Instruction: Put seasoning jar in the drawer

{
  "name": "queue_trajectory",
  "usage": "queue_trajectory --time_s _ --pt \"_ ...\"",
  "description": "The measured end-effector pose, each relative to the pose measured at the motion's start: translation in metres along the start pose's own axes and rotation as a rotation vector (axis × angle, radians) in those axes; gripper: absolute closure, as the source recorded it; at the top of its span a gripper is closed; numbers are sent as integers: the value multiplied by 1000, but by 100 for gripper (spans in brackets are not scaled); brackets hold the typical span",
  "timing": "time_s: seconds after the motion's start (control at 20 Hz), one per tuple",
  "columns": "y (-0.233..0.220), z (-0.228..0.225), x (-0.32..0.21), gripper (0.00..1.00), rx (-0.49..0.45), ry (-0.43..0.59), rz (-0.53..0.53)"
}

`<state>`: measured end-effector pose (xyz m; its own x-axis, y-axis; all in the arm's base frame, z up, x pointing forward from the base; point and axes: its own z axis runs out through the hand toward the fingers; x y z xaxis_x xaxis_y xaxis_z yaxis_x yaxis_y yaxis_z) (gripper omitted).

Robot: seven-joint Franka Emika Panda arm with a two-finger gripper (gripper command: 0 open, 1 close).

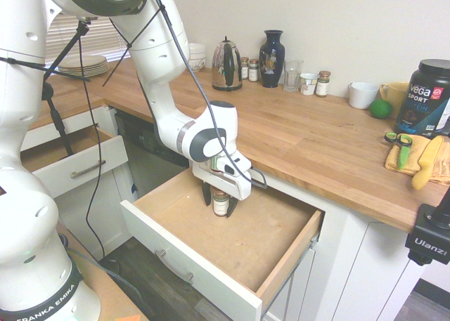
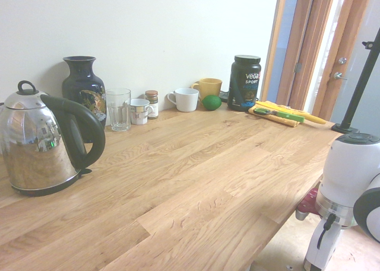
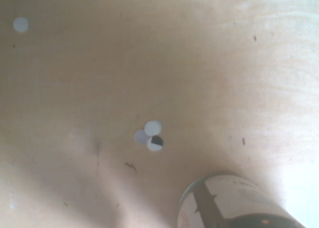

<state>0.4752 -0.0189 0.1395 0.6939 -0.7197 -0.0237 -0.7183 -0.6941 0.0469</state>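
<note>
— white drawer fronts are seen at the left of the first exterior view. what is found there?

— a smaller drawer [image 1: 74,163] is pulled out at the far left, below a stack of plates [image 1: 83,63] on the wooden table [image 1: 302,138]. just right of it, the large drawer [image 1: 211,279] with the metal bar handle is pulled wide open, its bare light-brown wood exposed.

— and where is the seasoning jar seen?

— the seasoning jar [image 1: 221,204] is inside the large drawer, upright, towards the back left part of the wooden floor. whether its base is touching the wood cannot be told. the gripper [image 1: 219,202] is lowered around it, with one dark finger at each side of the glass; the fingers [image 1: 206,194] are open around the jar.

— what is shown in the wrist view?

— the drawer's wood floor is seen from close by, with a few small round marks [image 3: 152,135], and the jar's labelled side [image 3: 234,203] rises from the bottom edge, out of focus.

— what is set further right on the table?

— along the wall a kettle [image 1: 226,65], a dark vase [image 1: 271,58], a clear glass [image 1: 293,75], a white mug [image 1: 363,95], a yellow mug [image 1: 394,93], a green lime [image 1: 380,109] and a black tub [image 1: 429,96] are lined up. at the far right a yellow cloth [image 1: 415,156] is laid.
</note>
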Motion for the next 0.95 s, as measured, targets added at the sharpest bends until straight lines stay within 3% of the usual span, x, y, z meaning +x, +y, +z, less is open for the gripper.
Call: queue_trajectory --time_s 0.55,0.95 --pt "5 -2 2 0 32 20 10" --pt "29 -27 -8 0 67 38 26"
